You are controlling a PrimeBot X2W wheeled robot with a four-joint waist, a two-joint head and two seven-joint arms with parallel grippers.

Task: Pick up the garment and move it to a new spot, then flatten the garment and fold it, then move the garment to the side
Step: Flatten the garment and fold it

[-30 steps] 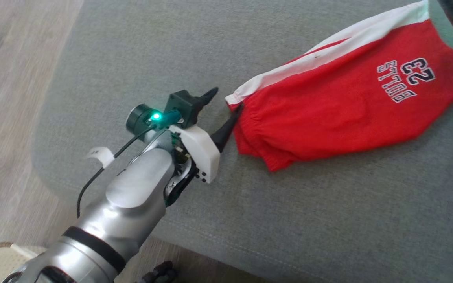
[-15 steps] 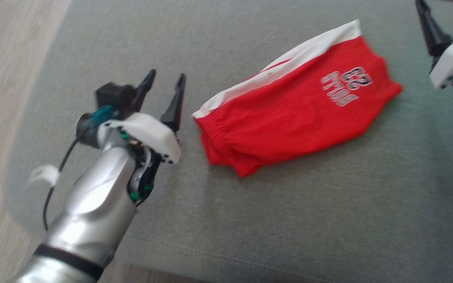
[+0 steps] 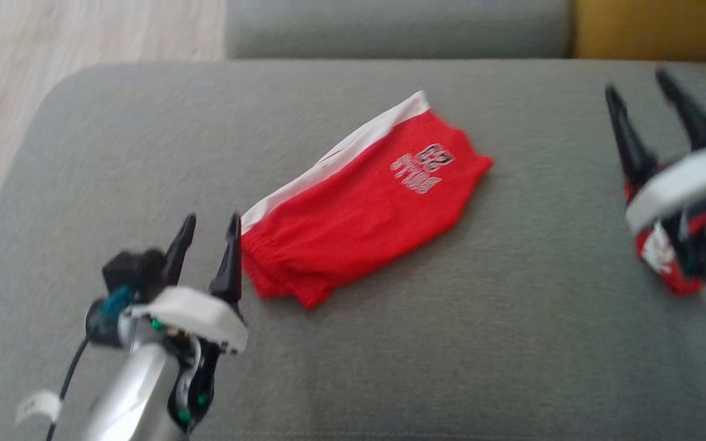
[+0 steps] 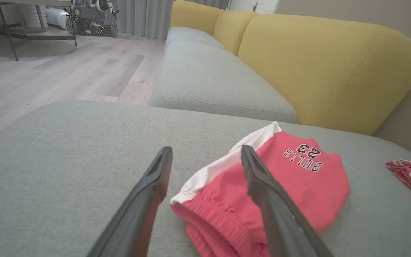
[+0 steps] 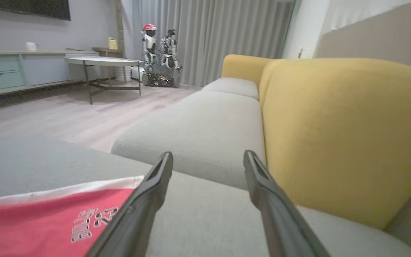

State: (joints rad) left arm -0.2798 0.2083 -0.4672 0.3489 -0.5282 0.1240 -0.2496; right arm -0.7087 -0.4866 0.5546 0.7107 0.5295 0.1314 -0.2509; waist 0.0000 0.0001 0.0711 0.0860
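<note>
Down at 7 o'clock in the head view, the left gripper (image 3: 212,217) hovers over the grey sofa seat (image 3: 512,343) with its two dark fingers spread wide and pointing to 12 o'clock, nothing between them. Its right finger stands just beside the gathered waistband end of the garment (image 3: 359,208); whether it touches the cloth I cannot tell. In the left wrist view that finger crosses in front of the red fabric, while the other finger stands over bare cushion.

The garment, a pair of red shorts, lies flat-folded near the middle of the seat, at about 2 o'clock from the left gripper. Its long axis runs from 8 o'clock to 2 o'clock. A white stripe (image 3: 334,162) edges its 11 o'clock side, and the print "BULLS 23" (image 3: 421,166) sits near the 2 o'clock end, upside down in the head view.

Well apart from the garment, at 3 o'clock in the head view, the right gripper (image 3: 636,84) is blurred, its fingers spread wide and empty, tips toward 11 o'clock. A red-and-white striped cloth (image 4: 410,176) lies on the seat beneath it.

Beyond the seat, at 12 o'clock, rise another grey cushion (image 3: 390,27) and a yellow backrest (image 3: 659,27); pale wooden floor (image 3: 53,30) shows at 10 o'clock.
</note>
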